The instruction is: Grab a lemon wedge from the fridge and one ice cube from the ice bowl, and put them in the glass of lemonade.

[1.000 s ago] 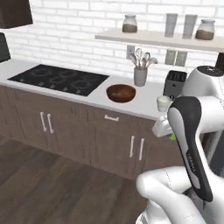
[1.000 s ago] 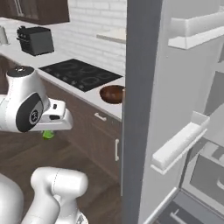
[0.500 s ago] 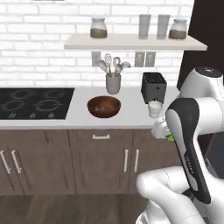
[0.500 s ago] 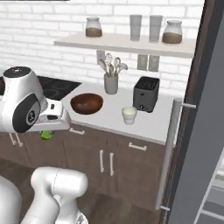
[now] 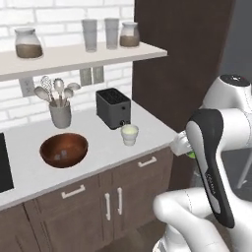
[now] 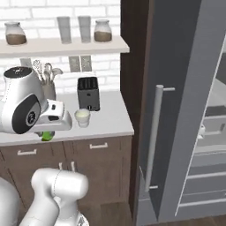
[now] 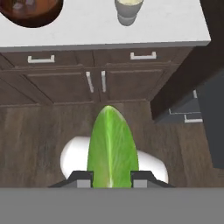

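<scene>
I have the small yellow-green lemon wedge (image 7: 112, 146) pinched between my gripper's (image 7: 112, 178) narrow jaws, out over the wood floor before the cabinets; the short pale cup of lemonade (image 5: 130, 134) sits on the white counter (image 5: 98, 147), near the dark wooden ice bowl (image 5: 63, 150).

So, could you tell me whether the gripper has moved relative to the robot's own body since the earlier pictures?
No: the gripper, shut on the lemon wedge, hangs below the same white forearm; only the base moved.

Even, soft rendered light; slightly blurry, shadowless.
</scene>
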Controlling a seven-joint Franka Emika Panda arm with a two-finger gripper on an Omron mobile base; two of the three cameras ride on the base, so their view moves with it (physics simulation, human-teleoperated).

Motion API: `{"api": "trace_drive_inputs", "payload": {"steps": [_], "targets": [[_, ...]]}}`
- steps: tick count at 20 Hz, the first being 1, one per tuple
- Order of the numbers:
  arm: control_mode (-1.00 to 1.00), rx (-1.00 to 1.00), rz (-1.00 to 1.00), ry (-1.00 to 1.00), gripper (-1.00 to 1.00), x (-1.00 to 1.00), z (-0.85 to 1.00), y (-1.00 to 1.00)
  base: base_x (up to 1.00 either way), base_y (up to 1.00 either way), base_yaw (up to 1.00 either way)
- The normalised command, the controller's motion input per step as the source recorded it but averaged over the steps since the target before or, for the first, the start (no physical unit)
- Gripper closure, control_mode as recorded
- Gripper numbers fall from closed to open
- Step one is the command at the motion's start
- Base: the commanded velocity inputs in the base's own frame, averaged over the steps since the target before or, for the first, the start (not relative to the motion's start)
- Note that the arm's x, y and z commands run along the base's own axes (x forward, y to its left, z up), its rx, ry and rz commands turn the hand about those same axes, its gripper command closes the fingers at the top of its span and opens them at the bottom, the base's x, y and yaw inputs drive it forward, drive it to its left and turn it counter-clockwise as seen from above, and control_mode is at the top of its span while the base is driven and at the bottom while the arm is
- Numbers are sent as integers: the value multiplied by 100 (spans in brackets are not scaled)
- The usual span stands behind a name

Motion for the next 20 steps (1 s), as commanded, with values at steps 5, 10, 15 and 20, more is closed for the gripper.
{"api": "trace_drive_inputs", "payload": {"steps": [5,10,15,20], "targets": [[100,0,0,0,100,0,0,0,26,32,-30],[100,0,0,0,100,0,0,0,16,54,0],[100,0,0,0,100,0,0,0,25,50,0],[100,0,0,0,100,0,0,0,66,34,-2]]}}
